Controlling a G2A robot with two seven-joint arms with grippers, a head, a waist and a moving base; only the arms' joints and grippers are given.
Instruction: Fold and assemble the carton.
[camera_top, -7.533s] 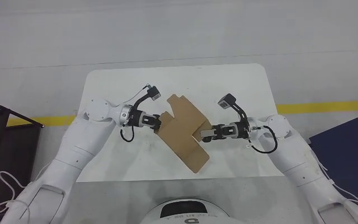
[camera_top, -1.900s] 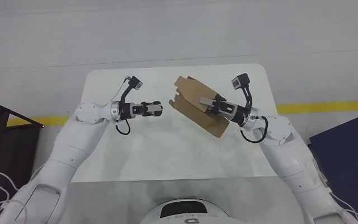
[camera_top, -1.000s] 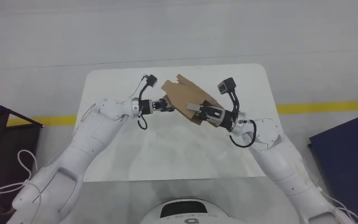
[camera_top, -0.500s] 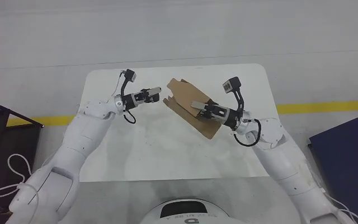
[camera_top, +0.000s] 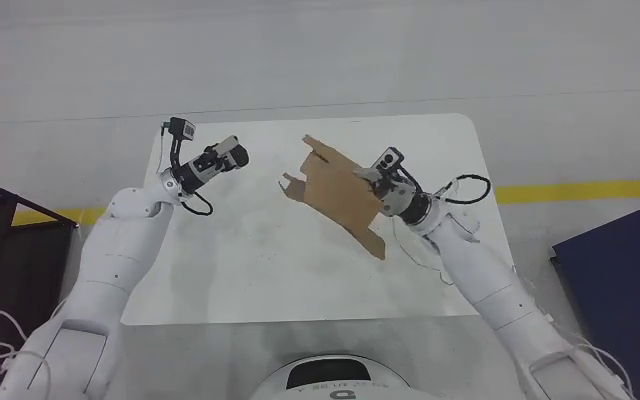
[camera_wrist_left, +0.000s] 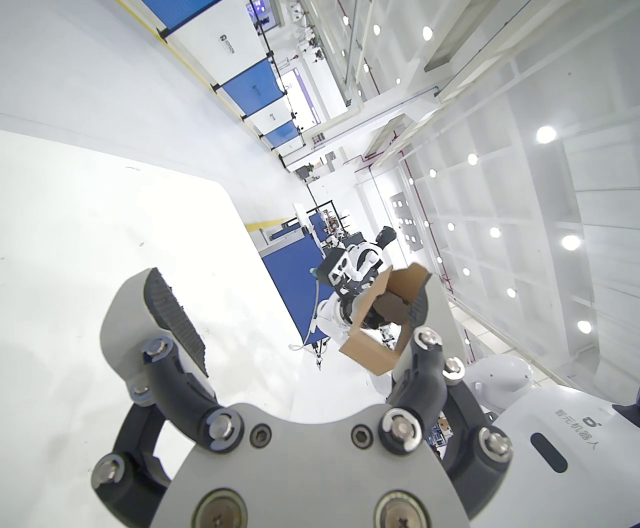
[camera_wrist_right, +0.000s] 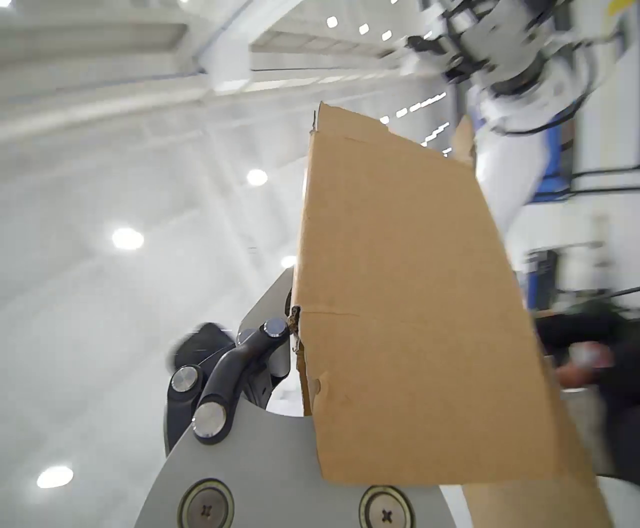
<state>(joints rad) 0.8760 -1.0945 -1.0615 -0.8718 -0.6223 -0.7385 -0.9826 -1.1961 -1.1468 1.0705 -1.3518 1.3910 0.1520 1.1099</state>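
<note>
Above the white desk (camera_top: 300, 290), a brown carton (camera_top: 340, 195), partly opened, is held at a tilt over the middle, one edge clamped between the fingers of the right gripper (camera_top: 370, 179). The left gripper (camera_top: 237, 155) is seen well apart from it, near the desk's far left corner, fingers spread apart.

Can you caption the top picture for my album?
Right gripper holds the carton over the table; open left gripper hangs apart.
</note>
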